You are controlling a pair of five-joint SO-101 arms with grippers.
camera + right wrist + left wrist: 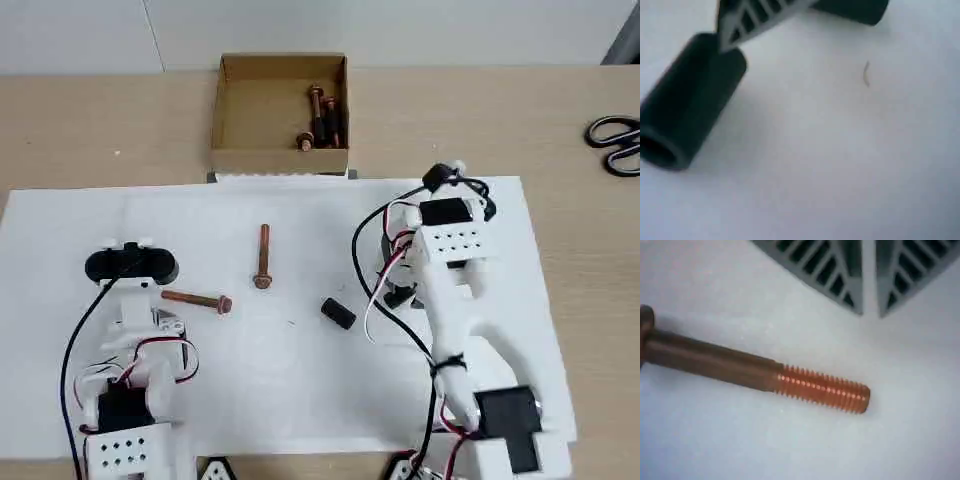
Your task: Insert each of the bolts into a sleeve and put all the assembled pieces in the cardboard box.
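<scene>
A light wooden desk (90,130) runs the width of the high view, with a pale wall (400,30) behind its far edge. The cardboard box (232,110) stands open near that edge. Inside it, a few assembled pieces (320,118), copper bolts with dark sleeves on them, lie by its right wall. A white paper sheet (300,400) covers the desk on the arms' side of the box, its far edge just below the box front.

Two loose bolts rest on the sheet, in front of the box. One bolt (263,257) points straight toward the box. The other bolt (197,299) lies crosswise, farther from the box and to its left. One black sleeve (338,313) lies below the box's right corner. A second sleeve (685,105) lies at the right tool (750,17). Whether that tool is open or closed I cannot tell.

The left tool (871,300) is all but closed on nothing, hanging over bare paper just beyond the crosswise bolt's threaded end. Scissors (615,143) lie far right of the box.
</scene>
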